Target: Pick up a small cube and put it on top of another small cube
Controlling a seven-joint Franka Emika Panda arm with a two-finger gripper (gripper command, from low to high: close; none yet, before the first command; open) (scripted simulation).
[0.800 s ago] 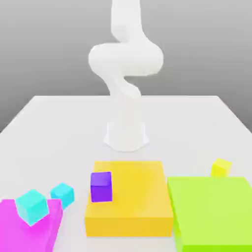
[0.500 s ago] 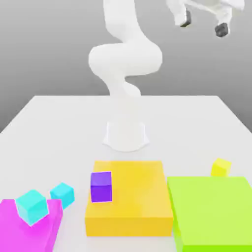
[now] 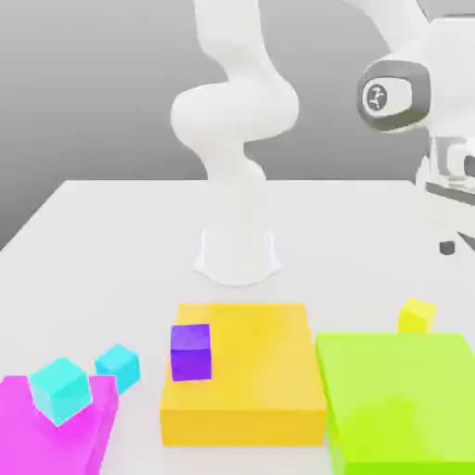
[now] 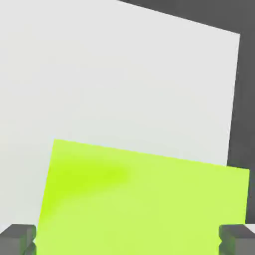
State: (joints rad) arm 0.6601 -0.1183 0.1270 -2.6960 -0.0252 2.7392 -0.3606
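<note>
My arm [image 3: 239, 111] now reaches over to the exterior view's right, lower than a moment ago. The lime block [image 3: 404, 399] sits where it was. My gripper [image 4: 127, 240] points down, spread wide and empty, above the table [image 3: 139, 250]. The yellow cube [image 3: 417, 316] rests unmoved, just behind the lime block.

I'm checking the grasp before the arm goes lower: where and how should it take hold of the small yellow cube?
Best gripped by two opposite upright side faces, coming straight down from above. The yellow cube sits turned at an angle beside the green block, so the gripper should probably rotate to match its faces and keep its fingers off that block.
</note>
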